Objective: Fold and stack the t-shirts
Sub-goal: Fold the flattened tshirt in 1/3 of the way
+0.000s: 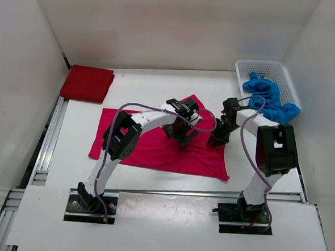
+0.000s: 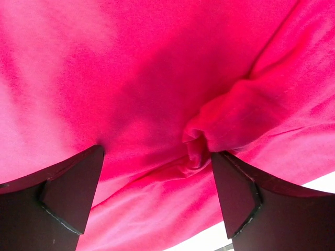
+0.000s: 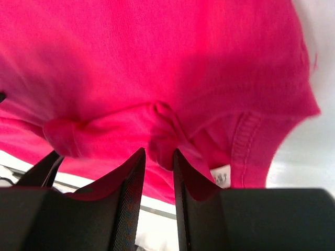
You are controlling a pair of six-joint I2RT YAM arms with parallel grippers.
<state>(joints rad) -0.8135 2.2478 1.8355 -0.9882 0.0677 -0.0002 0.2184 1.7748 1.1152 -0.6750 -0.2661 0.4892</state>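
The magenta-pink t-shirt (image 1: 154, 150) lies spread on the table's middle. My left gripper (image 1: 181, 133) is low over its upper middle. In the left wrist view its fingers (image 2: 73, 193) stand wide apart, open, with a bunched fold of the pink cloth (image 2: 209, 130) between their tips. My right gripper (image 1: 218, 141) is at the shirt's right part; its fingers (image 3: 131, 188) are nearly together, shut on a raised fold of pink cloth (image 3: 159, 141) next to the collar label (image 3: 222, 175). The dark red t-shirt (image 1: 87, 83) lies folded at the back left. The bright blue t-shirt (image 1: 269, 97) lies crumpled in the basket.
A white mesh basket (image 1: 245, 66) stands at the back right against the wall. White walls close in the table on the left, back and right. A metal rail (image 1: 47, 146) runs along the left edge.
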